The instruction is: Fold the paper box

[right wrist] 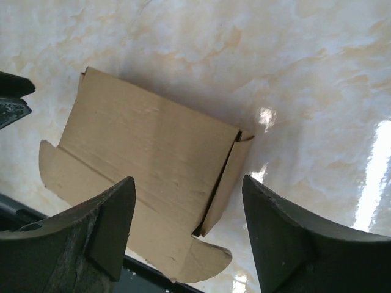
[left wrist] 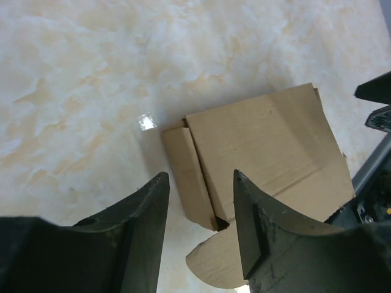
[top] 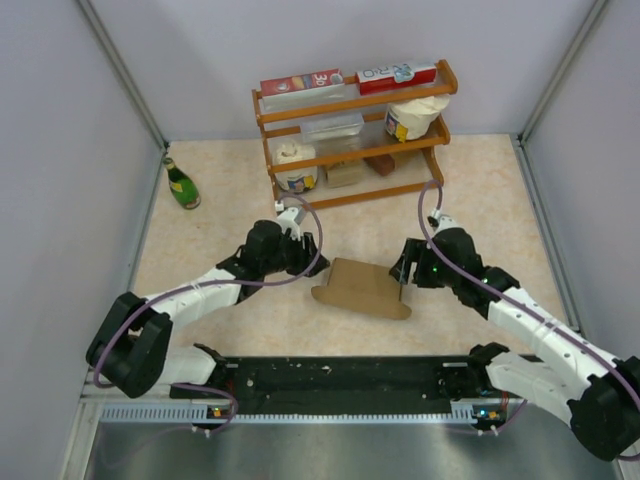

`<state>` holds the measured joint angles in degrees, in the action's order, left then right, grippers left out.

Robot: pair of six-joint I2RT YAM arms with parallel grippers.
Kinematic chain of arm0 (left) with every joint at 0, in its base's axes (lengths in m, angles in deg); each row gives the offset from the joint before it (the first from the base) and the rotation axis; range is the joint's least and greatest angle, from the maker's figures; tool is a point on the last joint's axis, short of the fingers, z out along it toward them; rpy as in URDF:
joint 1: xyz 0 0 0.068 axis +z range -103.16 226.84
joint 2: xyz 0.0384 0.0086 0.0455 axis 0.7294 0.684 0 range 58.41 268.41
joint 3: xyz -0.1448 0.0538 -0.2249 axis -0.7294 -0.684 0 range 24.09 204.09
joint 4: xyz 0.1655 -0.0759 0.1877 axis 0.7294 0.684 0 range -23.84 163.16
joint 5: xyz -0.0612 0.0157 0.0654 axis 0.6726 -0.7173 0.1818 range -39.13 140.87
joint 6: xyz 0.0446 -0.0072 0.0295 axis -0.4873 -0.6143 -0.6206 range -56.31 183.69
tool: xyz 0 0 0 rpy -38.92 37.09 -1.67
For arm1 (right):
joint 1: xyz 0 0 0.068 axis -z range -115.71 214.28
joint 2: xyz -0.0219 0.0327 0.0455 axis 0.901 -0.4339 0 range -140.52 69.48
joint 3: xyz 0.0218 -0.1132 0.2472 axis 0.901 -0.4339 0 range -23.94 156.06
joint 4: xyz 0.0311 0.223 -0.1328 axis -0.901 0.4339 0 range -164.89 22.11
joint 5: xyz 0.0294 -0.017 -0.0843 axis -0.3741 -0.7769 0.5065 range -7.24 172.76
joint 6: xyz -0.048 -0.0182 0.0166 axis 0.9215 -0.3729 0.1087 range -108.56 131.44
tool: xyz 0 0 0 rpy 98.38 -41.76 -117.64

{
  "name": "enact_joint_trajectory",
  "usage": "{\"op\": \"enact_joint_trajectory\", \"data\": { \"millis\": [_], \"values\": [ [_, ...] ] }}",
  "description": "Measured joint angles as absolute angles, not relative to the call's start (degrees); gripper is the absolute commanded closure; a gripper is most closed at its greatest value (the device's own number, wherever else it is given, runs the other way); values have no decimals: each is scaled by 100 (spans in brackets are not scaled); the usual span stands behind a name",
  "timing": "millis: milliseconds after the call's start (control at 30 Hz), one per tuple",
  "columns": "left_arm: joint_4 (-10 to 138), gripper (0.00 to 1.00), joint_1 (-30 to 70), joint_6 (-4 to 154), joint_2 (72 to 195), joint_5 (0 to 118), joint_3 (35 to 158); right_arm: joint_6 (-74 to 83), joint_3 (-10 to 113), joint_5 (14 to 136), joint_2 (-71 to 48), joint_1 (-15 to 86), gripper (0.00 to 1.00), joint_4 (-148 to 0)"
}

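The paper box (top: 362, 285) is plain brown cardboard, partly folded, lying on the marble tabletop between the two arms, its rounded front flap spread toward the near edge. My left gripper (top: 310, 250) is open and empty, just left of the box; in the left wrist view its jaws (left wrist: 198, 201) straddle the box's left side flap (left wrist: 189, 174). My right gripper (top: 402, 272) is open and empty at the box's right end; in the right wrist view its jaws (right wrist: 186, 210) hover over the box (right wrist: 146, 152) and its right side flap.
A wooden shelf rack (top: 350, 135) with red cartons, tubs and a clear container stands at the back. A green bottle (top: 182, 184) stands at the back left. A black rail (top: 340, 380) runs along the near edge. Grey walls enclose the table.
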<state>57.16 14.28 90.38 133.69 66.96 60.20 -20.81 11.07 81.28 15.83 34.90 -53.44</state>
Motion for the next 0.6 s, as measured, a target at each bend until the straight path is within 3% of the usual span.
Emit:
{"op": "enact_joint_trajectory", "data": {
  "millis": [367,600],
  "values": [
    [4962,47,1374,9097,13590,7632,5566,-2564,497,7376,1506,3490,34,-5350],
    [4958,52,1352,9054,13848,7717,5566,-2647,350,7265,1430,3490,47,-5514]
  ]
}}
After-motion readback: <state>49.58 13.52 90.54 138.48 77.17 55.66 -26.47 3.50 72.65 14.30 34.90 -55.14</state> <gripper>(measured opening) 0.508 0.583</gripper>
